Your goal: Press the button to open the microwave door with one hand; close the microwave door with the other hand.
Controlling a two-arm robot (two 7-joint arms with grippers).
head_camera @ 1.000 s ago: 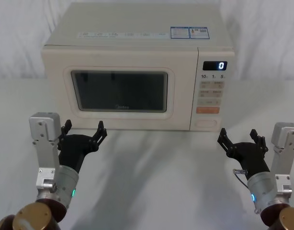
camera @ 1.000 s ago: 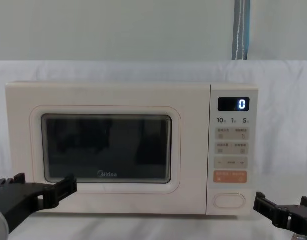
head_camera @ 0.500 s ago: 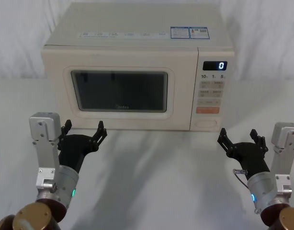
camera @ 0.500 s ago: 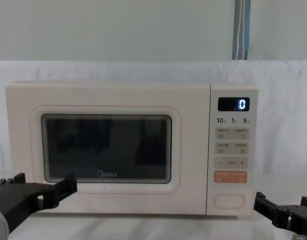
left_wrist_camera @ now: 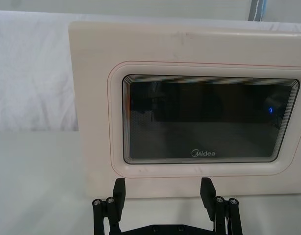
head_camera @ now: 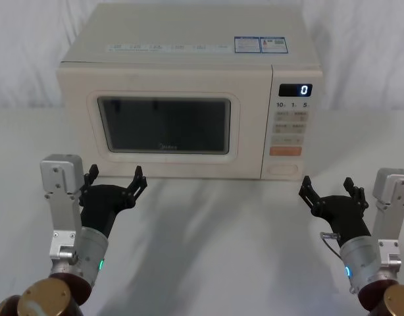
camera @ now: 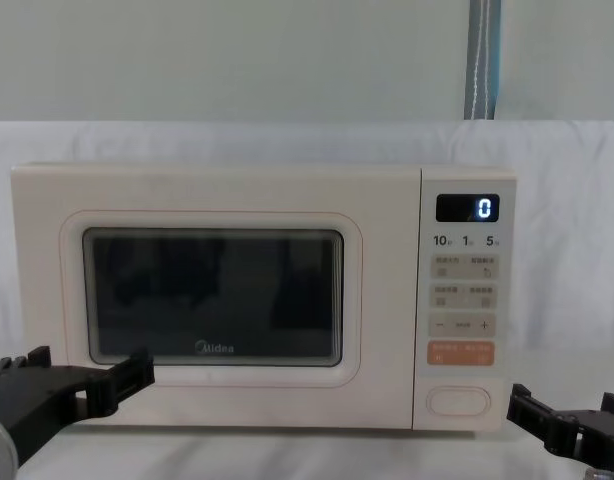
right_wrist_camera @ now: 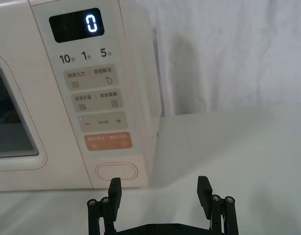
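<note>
A cream microwave stands at the back of the white table, its door (head_camera: 164, 125) (camera: 212, 298) (left_wrist_camera: 189, 122) shut flush with the body. The wide pill-shaped button (head_camera: 284, 170) (camera: 459, 401) (right_wrist_camera: 116, 172) sits at the bottom of the control panel, under the orange key. My left gripper (head_camera: 114, 180) (left_wrist_camera: 162, 192) (camera: 83, 370) hovers open in front of the door's lower left, a short way off it. My right gripper (head_camera: 328, 188) (right_wrist_camera: 159, 191) (camera: 567, 405) hovers open in front of and slightly right of the button, touching nothing.
The microwave's display (head_camera: 295, 90) reads 0. White cloth covers the table (head_camera: 215, 230) and hangs behind as a backdrop. Bare table surface lies between the two grippers and to either side of the microwave.
</note>
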